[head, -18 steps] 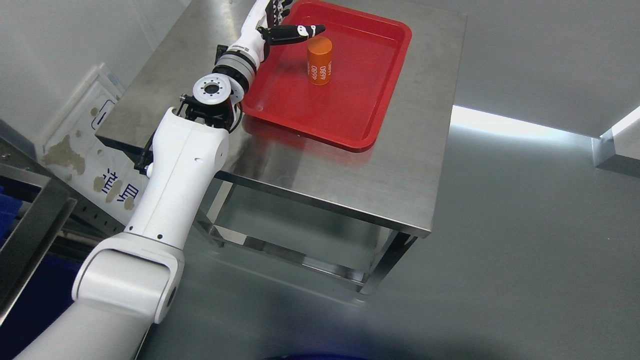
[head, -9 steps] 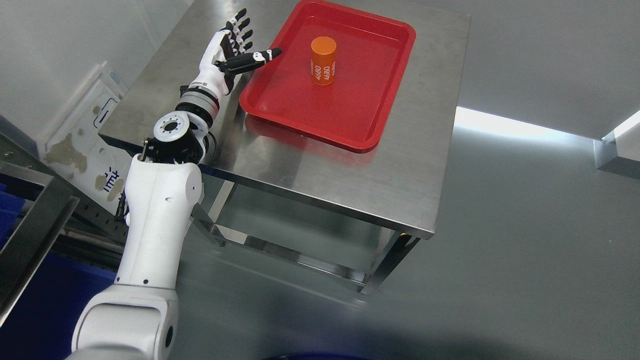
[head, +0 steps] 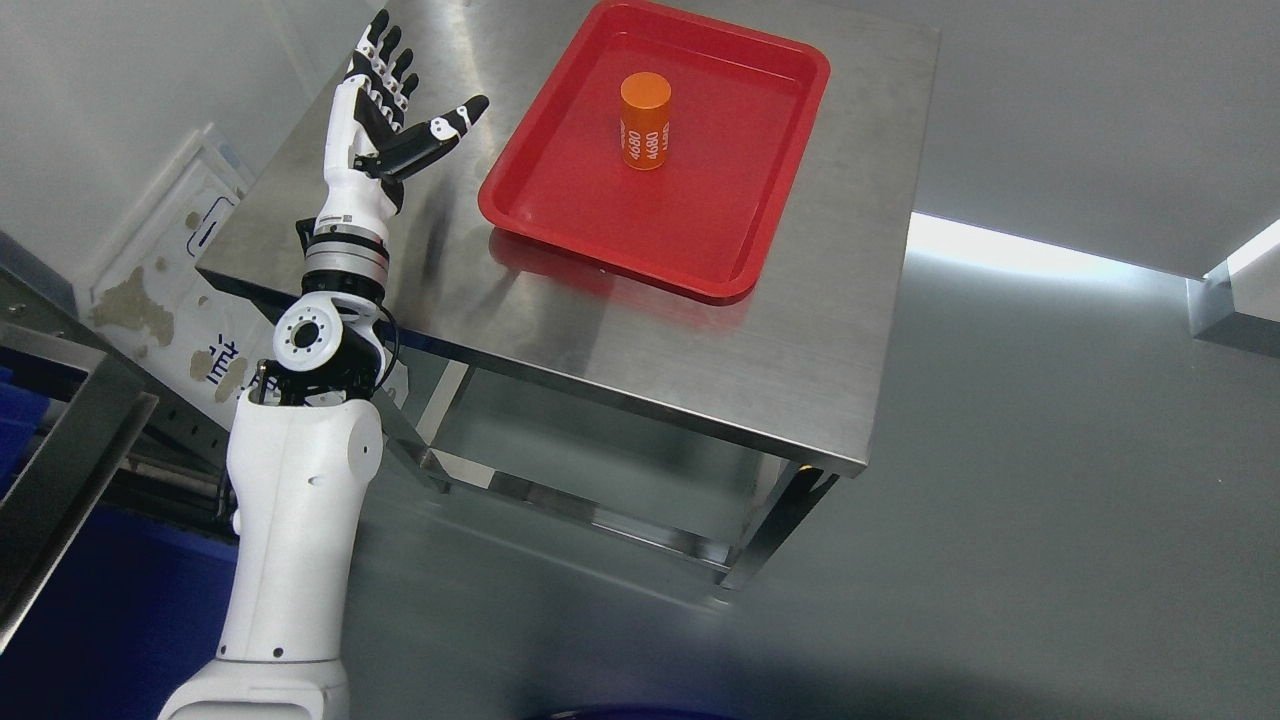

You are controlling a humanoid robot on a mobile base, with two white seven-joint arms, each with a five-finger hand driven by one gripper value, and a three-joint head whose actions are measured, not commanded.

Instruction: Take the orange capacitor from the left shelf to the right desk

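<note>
The orange capacitor [head: 645,120], a short cylinder printed "4680", stands upright in the far part of a red tray [head: 700,250] on the steel desk [head: 660,350]. My left hand [head: 400,110] is open, fingers spread and empty, raised over the desk's left part, well left of the tray and apart from the capacitor. The left arm rises from the lower left. The right arm is not in view.
A steel shelf frame [head: 60,440] with blue bins [head: 60,600] sits at the lower left. A white panel [head: 170,280] leans by the wall behind the desk's left edge. Grey floor [head: 1050,480] lies to the right of the desk.
My left hand has moved away from the capacitor's side and drawn back left, out of the tray, turning upright with fingers spread. The capacitor stays standing in the tray.
</note>
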